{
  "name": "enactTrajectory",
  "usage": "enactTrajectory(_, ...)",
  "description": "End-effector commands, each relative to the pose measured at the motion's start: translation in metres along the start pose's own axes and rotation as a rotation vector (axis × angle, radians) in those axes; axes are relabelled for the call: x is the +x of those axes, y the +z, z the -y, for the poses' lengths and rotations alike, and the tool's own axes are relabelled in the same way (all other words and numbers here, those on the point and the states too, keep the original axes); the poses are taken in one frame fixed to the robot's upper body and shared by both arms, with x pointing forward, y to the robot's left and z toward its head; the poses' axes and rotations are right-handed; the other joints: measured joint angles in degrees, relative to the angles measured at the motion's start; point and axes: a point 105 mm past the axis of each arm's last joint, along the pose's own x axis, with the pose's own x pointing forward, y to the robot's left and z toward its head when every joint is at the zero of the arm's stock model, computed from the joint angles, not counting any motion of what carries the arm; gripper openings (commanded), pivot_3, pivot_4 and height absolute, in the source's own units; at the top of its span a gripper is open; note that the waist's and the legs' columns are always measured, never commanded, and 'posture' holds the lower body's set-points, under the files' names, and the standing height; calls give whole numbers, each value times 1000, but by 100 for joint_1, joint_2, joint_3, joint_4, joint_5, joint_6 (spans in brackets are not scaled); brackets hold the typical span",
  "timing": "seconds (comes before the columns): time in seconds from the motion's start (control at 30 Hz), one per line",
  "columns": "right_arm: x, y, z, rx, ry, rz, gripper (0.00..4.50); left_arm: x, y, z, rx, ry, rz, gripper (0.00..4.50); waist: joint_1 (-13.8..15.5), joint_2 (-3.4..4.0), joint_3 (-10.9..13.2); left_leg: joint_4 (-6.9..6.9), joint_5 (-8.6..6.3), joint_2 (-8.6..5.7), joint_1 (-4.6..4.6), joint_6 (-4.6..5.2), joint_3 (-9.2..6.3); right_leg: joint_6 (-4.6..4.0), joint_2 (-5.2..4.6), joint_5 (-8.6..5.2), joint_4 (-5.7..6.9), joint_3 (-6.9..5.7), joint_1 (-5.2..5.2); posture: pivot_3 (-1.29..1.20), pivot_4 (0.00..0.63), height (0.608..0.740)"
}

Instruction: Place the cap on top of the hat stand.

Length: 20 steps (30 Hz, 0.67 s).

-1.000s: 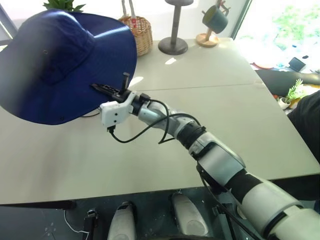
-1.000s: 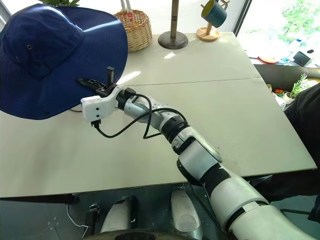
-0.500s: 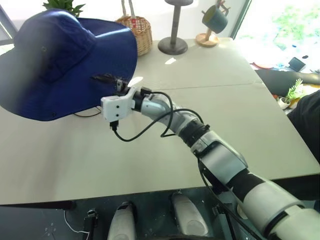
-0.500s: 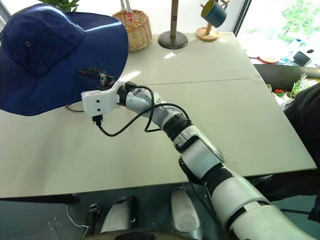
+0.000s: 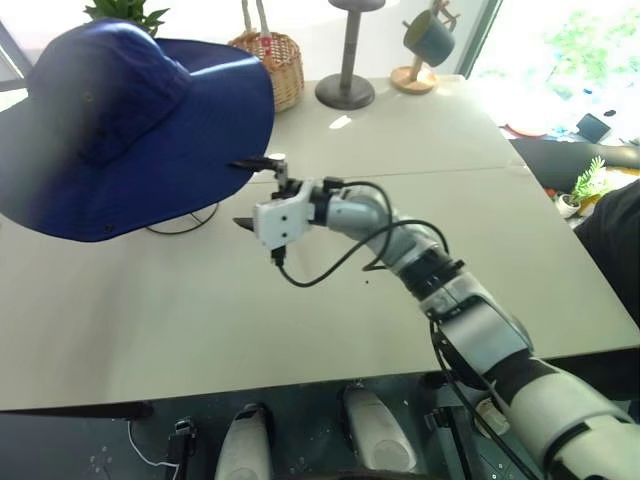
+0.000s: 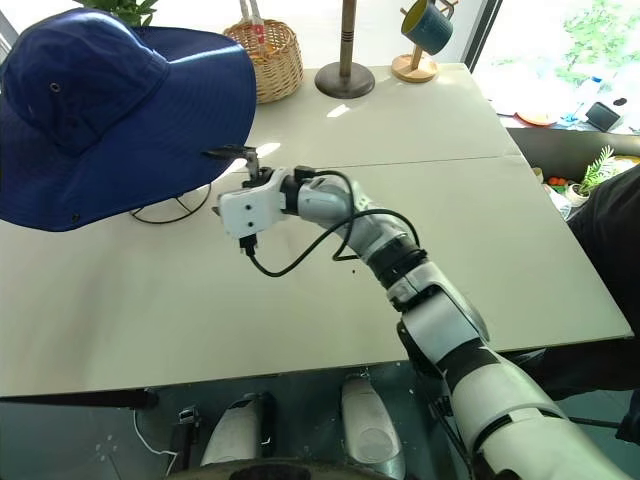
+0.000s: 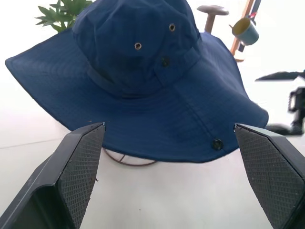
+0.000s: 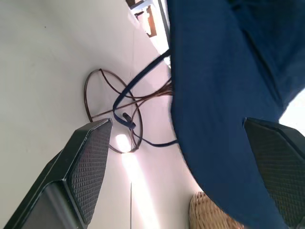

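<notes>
Fingers of the right gripper [image 5: 252, 192] stand wide apart, holding nothing, just beside the brim edge at centre frame. Left gripper [image 7: 169, 167] fingers likewise spread and empty. Navy cap [image 5: 120, 130] sits upper left, draped over the brown wire hat stand [image 8: 112, 112] on the pale counter [image 5: 400, 150]. Judged light, floppy woven cloth; the wide brim would sag, so grip near the crown. Chin cord dangles beneath.
</notes>
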Motion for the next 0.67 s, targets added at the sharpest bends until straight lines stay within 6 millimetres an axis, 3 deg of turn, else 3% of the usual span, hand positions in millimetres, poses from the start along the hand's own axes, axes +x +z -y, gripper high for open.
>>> enactTrajectory(0.03, -34, 8, 28, 163, -11, 26, 4477, -2, 7, -3, 44, 5, 6, 4500, 12, 0, 0, 0, 0, 0, 0, 0, 0, 0, 0, 0, 0, 0, 0, 0, 150, 740)
enactTrajectory(0.1, -54, 9, 33, 292, 28, 28, 4477, -3, 8, -4, 53, 3, -2, 4500, 78, 0, 0, 0, 0, 0, 0, 0, 0, 0, 0, 0, -1, 0, 0, 0, 150, 740)
enactTrajectory(0.2, -109, 0, 56, 632, 103, -39, 4477, -11, 10, -10, 75, 15, -29, 4500, 174, 13, 12, 1, 0, 0, 1, 1, 6, -2, -2, -1, -5, 2, 0, 0, 150, 740)
enactTrajectory(0.33, -146, -7, 73, 913, 159, -98, 4477, -22, 9, -14, 101, 19, -70, 4500, 228, 22, 17, 3, -1, 2, 7, 1, 20, -24, -6, -14, -22, 6, -4, 0, 150, 740)
enactTrajectory(0.47, -163, -7, 82, 1056, 196, -84, 4477, -25, 9, -17, 116, 28, -80, 4500, 205, 21, 16, -6, -2, 16, 17, -1, 29, -34, 4, -17, -23, 9, -10, 0, 150, 740)
enactTrajectory(0.67, -164, -9, 89, 1121, 192, -66, 4477, -21, 3, -12, 122, 2, -98, 4500, 211, 29, 21, -26, -2, 13, 5, -1, 50, -33, -3, -16, -33, 20, -28, 0, 150, 740)
